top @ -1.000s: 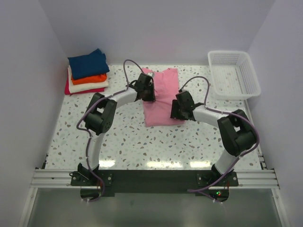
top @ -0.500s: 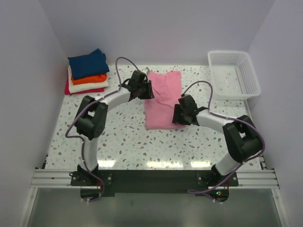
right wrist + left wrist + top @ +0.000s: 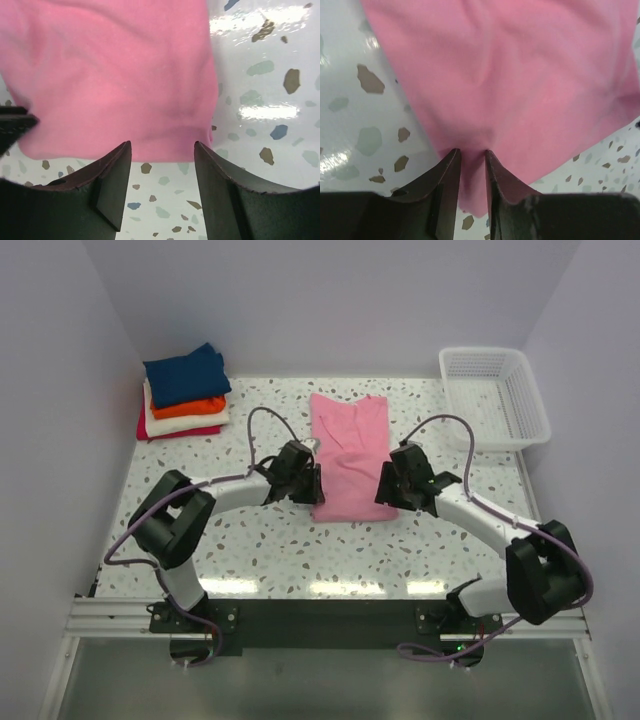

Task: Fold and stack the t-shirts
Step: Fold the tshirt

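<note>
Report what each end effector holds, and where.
Right end effector: open, holding nothing, at the near edge of the folded light pink cloth t-shirt. Left end effector: the shirt's near left corner sits between its narrow jaws; a firm grip cannot be told.

Pink t-shirt: folded lengthwise into a narrow strip, lying flat at centre, long axis 12 to 6 o'clock. Folded stack at 10 o'clock, top to bottom: navy t-shirt, orange t-shirt, cream-white t-shirt, red t-shirt.
</note>
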Controlling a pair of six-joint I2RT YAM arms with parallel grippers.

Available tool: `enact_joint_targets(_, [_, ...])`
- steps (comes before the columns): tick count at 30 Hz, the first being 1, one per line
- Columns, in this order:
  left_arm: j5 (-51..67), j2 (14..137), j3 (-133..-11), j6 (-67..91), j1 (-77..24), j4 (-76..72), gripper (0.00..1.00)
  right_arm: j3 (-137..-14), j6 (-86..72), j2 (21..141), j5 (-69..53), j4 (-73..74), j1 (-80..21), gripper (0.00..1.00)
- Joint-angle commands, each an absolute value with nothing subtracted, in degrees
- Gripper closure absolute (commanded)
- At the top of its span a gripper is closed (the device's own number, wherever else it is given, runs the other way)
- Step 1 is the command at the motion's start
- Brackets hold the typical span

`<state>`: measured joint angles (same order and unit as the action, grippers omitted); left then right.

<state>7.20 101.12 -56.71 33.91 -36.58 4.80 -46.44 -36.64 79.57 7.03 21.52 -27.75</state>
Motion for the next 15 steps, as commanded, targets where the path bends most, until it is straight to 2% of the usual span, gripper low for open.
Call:
enact_joint_targets(1, [4.3,99.4,-54.8,35.2,-38.2,1.8,0.69,-46.8,-38.8,75.7,12.7,24.5,-27.9,0.43])
enact_joint_targets(4, [2.9,99.1,-53.0,35.4,-38.4,3.0,0.74,-45.9,-38.9,76.3,13.0,24.5,-27.9,0.43])
enact_joint_targets(7, [2.0,97.4,-50.9,35.5,-38.5,3.2,0.74,-44.1,-39.5,78.4,12.5,23.6,-27.9,0.49])
enact_joint_targets(8, [2.1,96.9,-50.5,35.3,-38.5,3.3,0.74,-43.3,-39.9,79.0,12.4,22.9,-27.9,0.55])
enact_joint_targets(15, [2.2,96.6,-49.3,35.4,-38.5,4.9,0.75,-41.2,-39.6,84.4,10.4,21.1,-28.0,0.68])
